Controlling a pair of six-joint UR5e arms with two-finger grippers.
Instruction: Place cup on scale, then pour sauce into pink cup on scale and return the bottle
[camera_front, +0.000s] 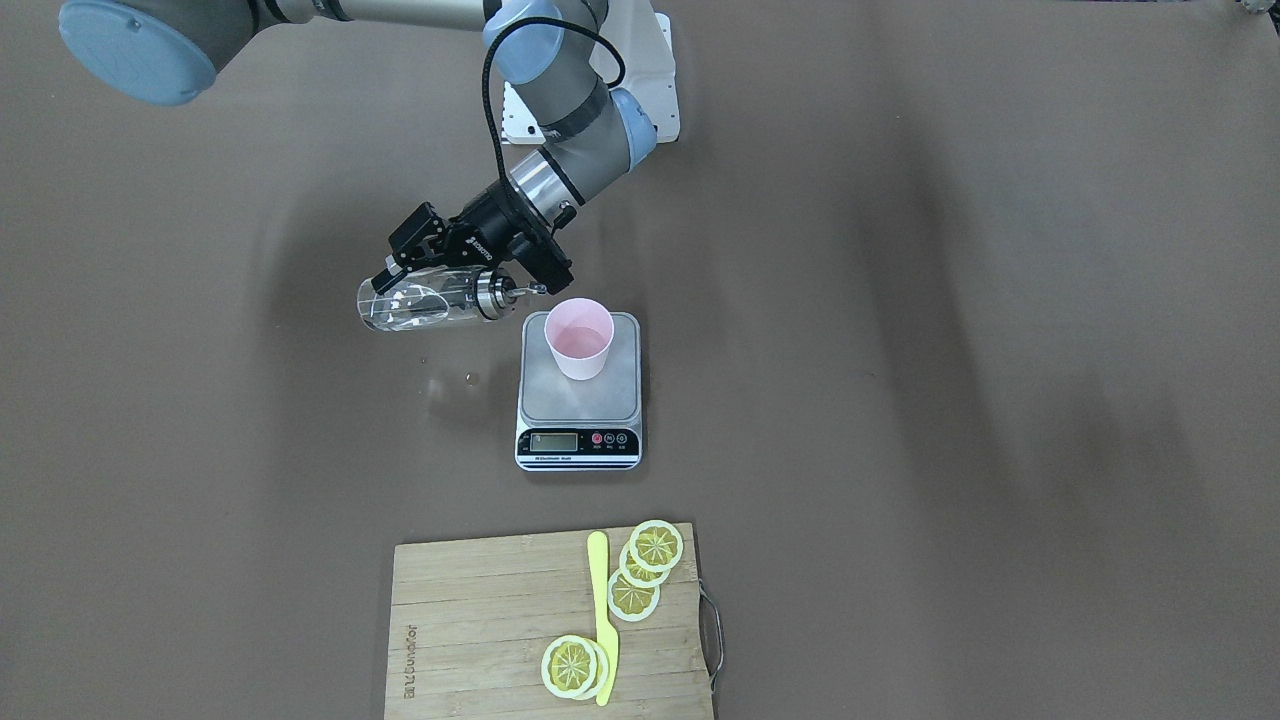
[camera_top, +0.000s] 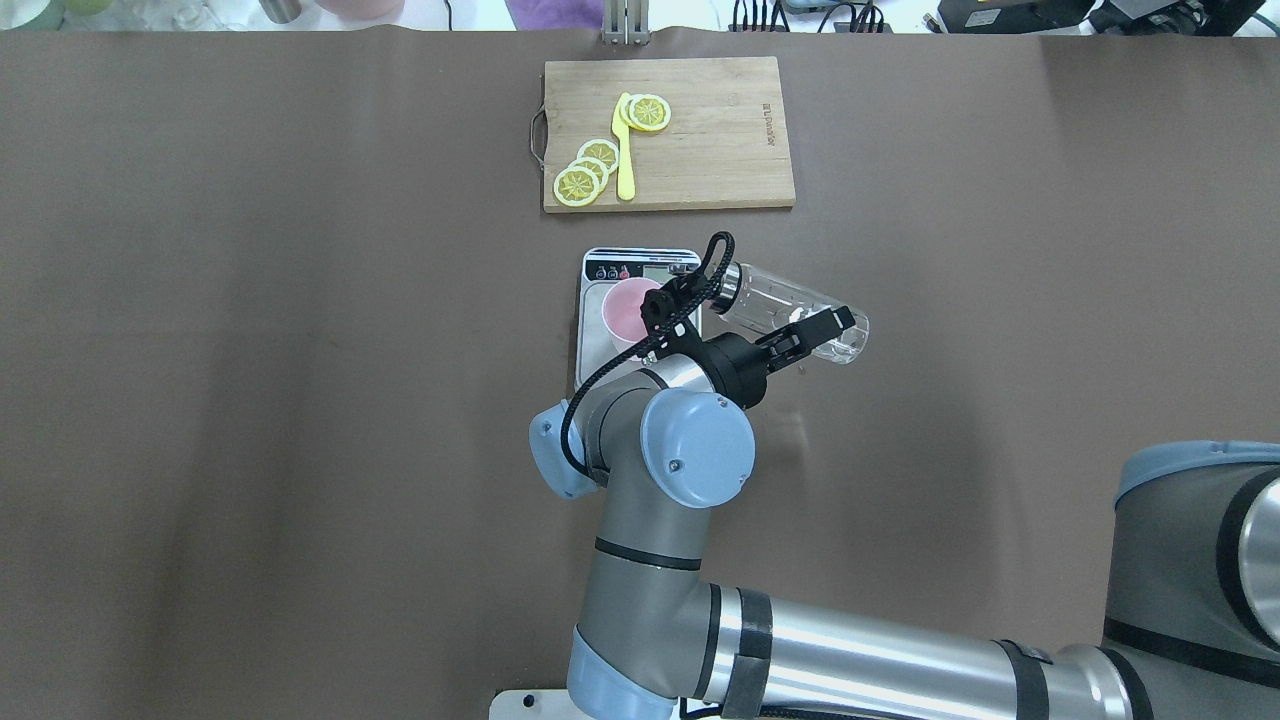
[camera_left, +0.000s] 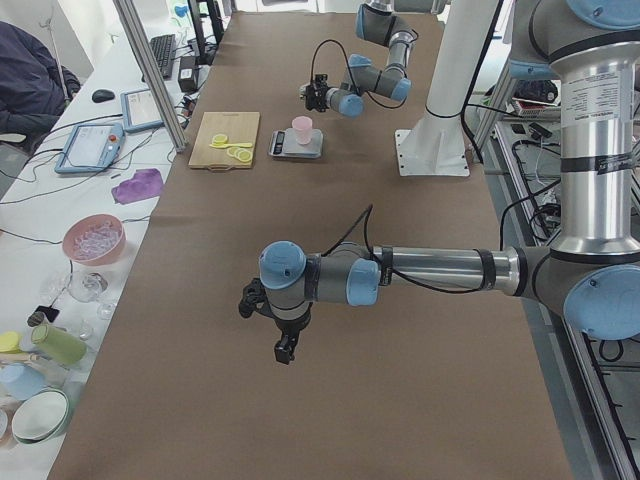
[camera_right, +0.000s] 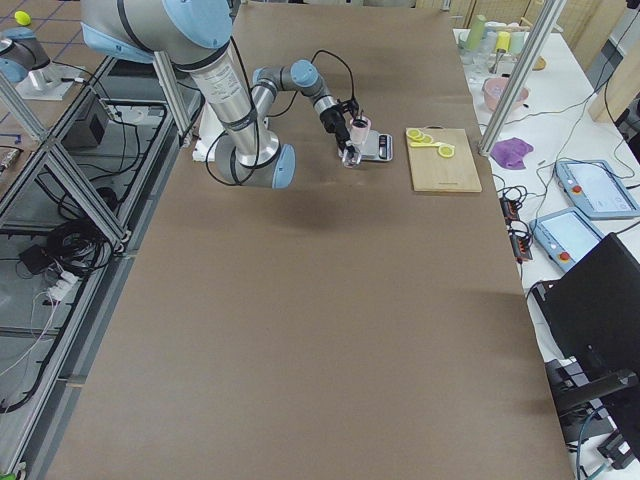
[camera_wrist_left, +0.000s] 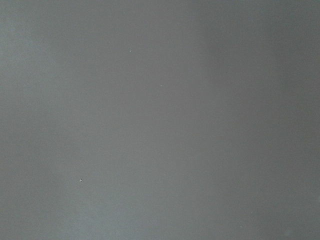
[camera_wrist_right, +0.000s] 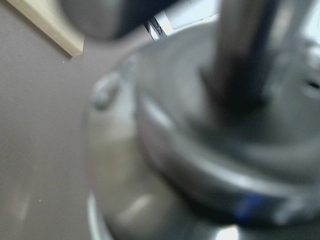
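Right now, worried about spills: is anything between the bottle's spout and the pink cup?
Nothing visible. The right gripper holds the bottle sideways, its spout beside the cup on the scale, open air between.

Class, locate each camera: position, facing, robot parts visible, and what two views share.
Front: across table, facing robot; right arm holding bottle.
Overhead: behind robot, looking forward; right arm.
Left: table end; left arm nearest.
Right: opposite end; right arm nearest.
Left wrist: blank surface.
Right wrist: blurred metal, close.
Shared: front and overhead show cup on scale.

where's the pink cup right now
In the front-facing view the small pale pink plastic cup stands on the silver-grey kitchen scale, beside the spout of the tilted clear bottle.
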